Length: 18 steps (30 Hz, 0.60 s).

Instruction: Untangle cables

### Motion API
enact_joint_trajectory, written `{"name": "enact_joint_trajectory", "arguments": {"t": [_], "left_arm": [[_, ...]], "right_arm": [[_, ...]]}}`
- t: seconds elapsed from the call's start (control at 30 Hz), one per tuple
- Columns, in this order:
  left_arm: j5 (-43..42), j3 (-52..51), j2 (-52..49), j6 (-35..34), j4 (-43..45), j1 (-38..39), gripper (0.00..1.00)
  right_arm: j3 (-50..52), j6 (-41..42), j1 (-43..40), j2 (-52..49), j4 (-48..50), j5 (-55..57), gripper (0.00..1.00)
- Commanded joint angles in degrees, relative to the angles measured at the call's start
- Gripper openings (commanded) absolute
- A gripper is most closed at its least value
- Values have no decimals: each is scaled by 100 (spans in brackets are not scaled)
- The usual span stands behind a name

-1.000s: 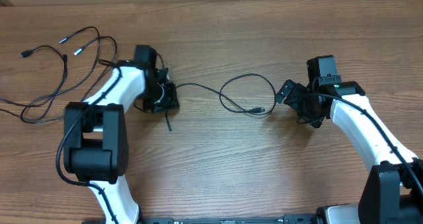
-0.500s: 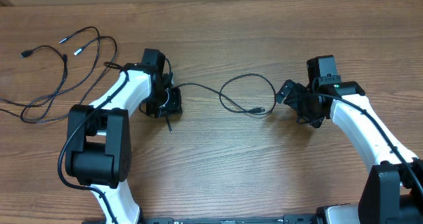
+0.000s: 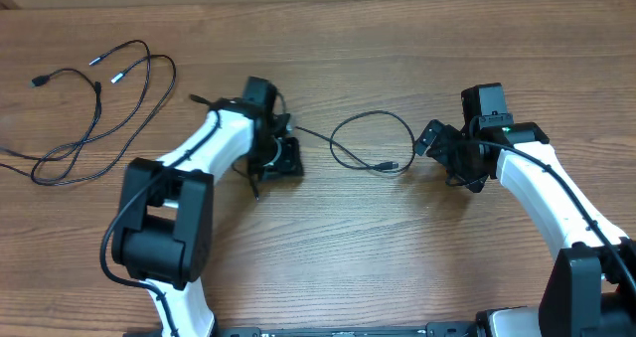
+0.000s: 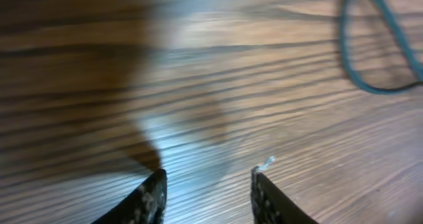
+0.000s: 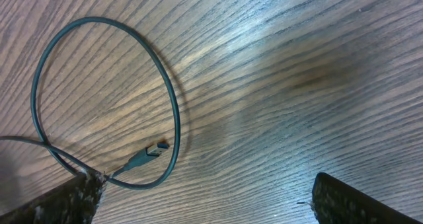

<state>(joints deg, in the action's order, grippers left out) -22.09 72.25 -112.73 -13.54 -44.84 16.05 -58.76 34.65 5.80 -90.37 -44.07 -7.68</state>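
Black cable (image 5: 155,149), looped, lies just beside the spread right claw (image 5: 205,194).

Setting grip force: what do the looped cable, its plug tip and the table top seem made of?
Looped cable: likely rubber or plastic jacket, dark, matte, bending in a smooth curve. Plug tip: probably metal, silvery against its dark collar. Table top: brown wood grain with a soft sheen; solid wood or laminate, cannot tell.
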Motion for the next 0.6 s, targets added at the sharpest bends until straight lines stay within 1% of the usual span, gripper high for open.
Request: {"name": "enact_joint_trajectory", "arguments": {"t": [0.0,0.03,0.07,0.1,0.17,0.2,0.4,0.47,0.5,0.53,0.57], "left_arm": [[-142,-42,179,-81,267,369,45],[-162,-42,179,-136,341,455,48],[-155,-42,179,-175,369,531,46],[-153,-42,179,-179,409,608,40],[-151,-42,179,-199,442,726,12],[-146,-42,179,-232,439,765,4],[-173,-42,179,-280,350,848,4],[-197,-42,179,-282,232,855,13],[-197,-42,179,-282,188,855,15],[-195,-44,179,-280,146,859,19],[-192,-55,179,-280,127,874,24]], "right_arm": [[-109,-17,-4,57,33,-33,100],[-109,-17,-4,57,33,-31,100],[-109,-17,-4,57,33,-31,100],[-109,-20,-4,57,33,-4,100],[-109,-17,-4,57,33,31,100],[-109,-20,-4,57,33,31,100],[-109,155,-4,57,125,-195,100],[-109,155,-4,57,184,-444,100],[-109,155,-4,57,184,-498,100],[-109,155,-4,57,227,-603,98],[-109,155,-4,57,313,-706,70]]}}
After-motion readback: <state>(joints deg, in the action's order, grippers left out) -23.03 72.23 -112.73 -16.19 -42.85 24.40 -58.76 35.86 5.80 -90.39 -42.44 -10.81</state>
